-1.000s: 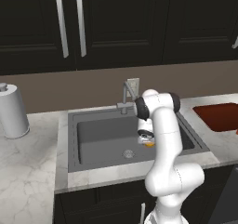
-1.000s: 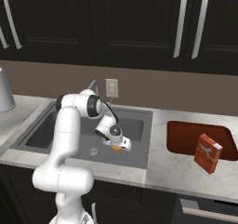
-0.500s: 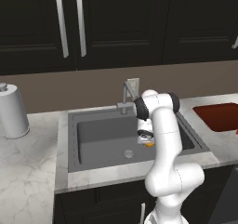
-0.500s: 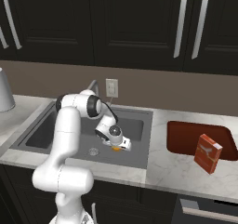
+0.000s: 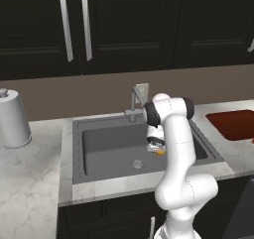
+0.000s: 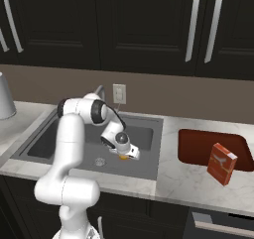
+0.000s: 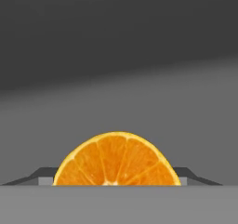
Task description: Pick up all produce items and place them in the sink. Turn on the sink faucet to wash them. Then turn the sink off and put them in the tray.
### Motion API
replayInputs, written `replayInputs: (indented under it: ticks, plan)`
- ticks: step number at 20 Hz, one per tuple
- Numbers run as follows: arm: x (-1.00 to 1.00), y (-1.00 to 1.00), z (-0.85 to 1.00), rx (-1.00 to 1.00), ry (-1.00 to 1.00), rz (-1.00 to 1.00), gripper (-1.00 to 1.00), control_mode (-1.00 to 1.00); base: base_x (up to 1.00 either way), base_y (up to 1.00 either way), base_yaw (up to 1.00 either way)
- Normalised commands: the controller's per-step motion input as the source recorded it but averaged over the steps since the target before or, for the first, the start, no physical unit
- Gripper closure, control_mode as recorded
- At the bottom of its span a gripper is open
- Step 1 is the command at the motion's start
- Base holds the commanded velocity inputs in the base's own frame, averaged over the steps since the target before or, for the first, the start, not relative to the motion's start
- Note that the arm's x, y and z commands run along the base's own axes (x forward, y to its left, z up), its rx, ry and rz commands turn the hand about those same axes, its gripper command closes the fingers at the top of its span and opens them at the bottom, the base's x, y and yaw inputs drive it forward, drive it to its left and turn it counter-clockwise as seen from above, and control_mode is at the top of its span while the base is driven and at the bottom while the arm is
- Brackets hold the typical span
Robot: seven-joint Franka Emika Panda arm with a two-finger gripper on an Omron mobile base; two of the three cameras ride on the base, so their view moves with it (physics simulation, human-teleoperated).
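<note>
A bright orange produce item (image 7: 116, 160), a cut half with its segments showing, sits low in the dark grey sink (image 5: 99, 144) to the right of the round drain (image 5: 137, 163). My gripper (image 7: 116, 176) reaches down into the basin and is shut on this orange piece (image 5: 159, 151), with a fingertip (image 7: 46, 175) pressed against each side. The right base view shows the same hold on the orange piece (image 6: 123, 157) by the gripper (image 6: 126, 153). The slim grey faucet (image 5: 134, 101) stands at the back rim, just behind my arm. The dark red tray (image 5: 233, 124) lies on the counter right of the sink.
A red box (image 6: 222, 163) stands on the counter in front of the tray (image 6: 198, 146). A paper towel roll (image 5: 14, 119) stands on the marble counter at far left. A white outlet plate (image 6: 118, 93) is on the wall behind the faucet (image 6: 99, 90). Dark cabinets hang above.
The fingers have closed in on the orange piece. The arm and the orange have risen slightly.
</note>
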Motion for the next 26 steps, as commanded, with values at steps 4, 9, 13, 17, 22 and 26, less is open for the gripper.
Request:
replayInputs:
  ticks: [4, 9, 13, 17, 22, 26]
  plan:
    - [-0.19, -0.12, 0.44, 0.03, -0.04, -0.04, 1.0, -1.0, 0.0, 0.0, 0.0]
    - [-0.17, -0.16, 0.45, 0.03, -0.09, -0.03, 1.0, -1.0, 0.0, 0.0, 0.0]
    - [-0.22, -0.2, 0.62, 0.03, -0.08, -0.03, 1.0, -1.0, 0.0, 0.0, 0.0]
    - [-0.11, -0.14, 0.74, 0.01, -0.06, -0.06, 1.0, -1.0, 0.0, 0.0, 0.0]
    - [-0.11, -0.16, 0.8, 0.0, -0.02, -0.08, 1.0, -1.0, 0.0, 0.0, 0.0]
    - [-0.11, -0.17, 0.81, 0.01, 0.0, -0.11, 1.0, -1.0, 0.0, 0.0, 0.0]
